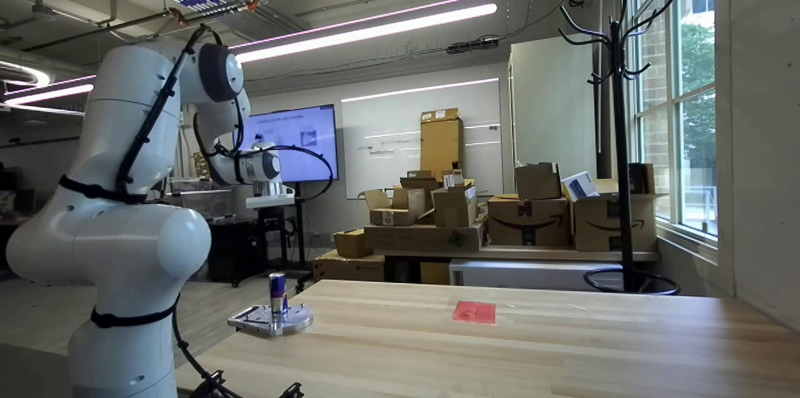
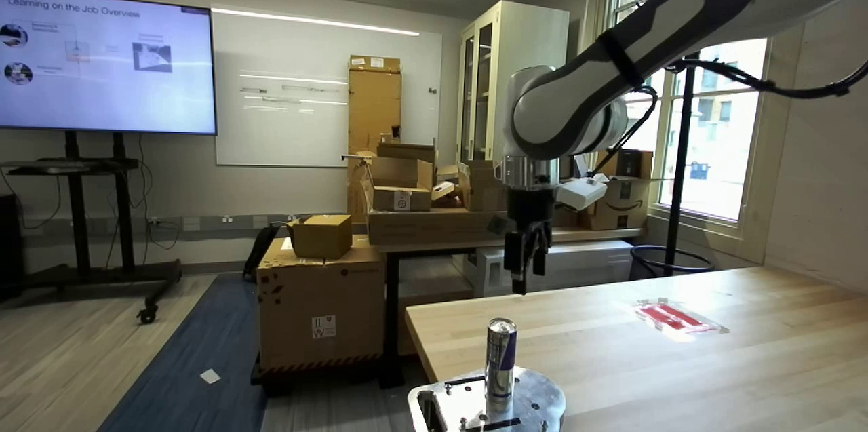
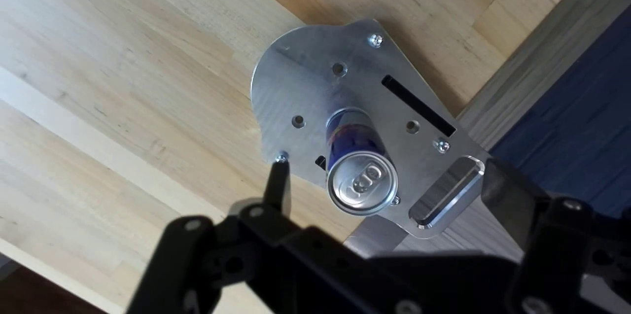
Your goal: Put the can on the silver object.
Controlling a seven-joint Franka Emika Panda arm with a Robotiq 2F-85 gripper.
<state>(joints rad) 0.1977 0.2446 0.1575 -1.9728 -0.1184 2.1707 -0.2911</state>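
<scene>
The can is a slim blue and silver drink can. It stands upright on the silver object in both exterior views. In an exterior view the can rests on the flat silver plate. My gripper is above the can and apart from it. In the wrist view the fingers of my gripper are spread wide with nothing between them. The lid of the can lies below the space between the fingers, and the silver object spreads out under it. The can's base is partly hidden by its body.
The silver object sits at a corner of the wooden table, by its edge. A flat red-pink piece lies farther along the table. A coat stand and cardboard boxes stand behind the table.
</scene>
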